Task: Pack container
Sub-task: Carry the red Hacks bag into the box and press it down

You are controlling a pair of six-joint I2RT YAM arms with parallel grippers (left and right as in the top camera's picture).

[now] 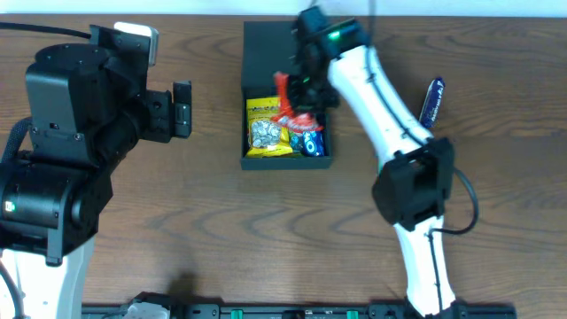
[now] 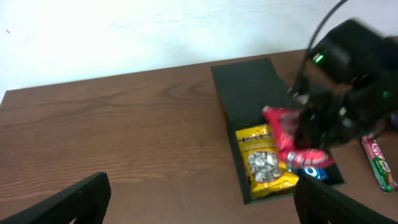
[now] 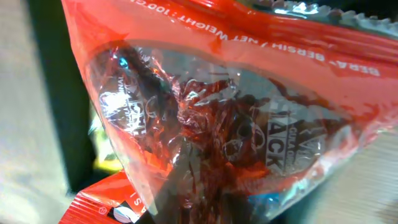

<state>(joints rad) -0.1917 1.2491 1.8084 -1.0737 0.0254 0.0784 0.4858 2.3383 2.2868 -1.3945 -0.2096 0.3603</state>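
The black container lies open at the table's centre; it also shows in the left wrist view. Inside lie a yellow packet and a blue packet. My right gripper hangs over the container, shut on a red see-through snack packet. That packet fills the right wrist view and hides the fingers. My left gripper is open and empty, left of the container.
A blue snack bar lies on the table right of the container, beside my right arm. A bar with a red and green wrapper shows at the right edge of the left wrist view. The table is brown wood.
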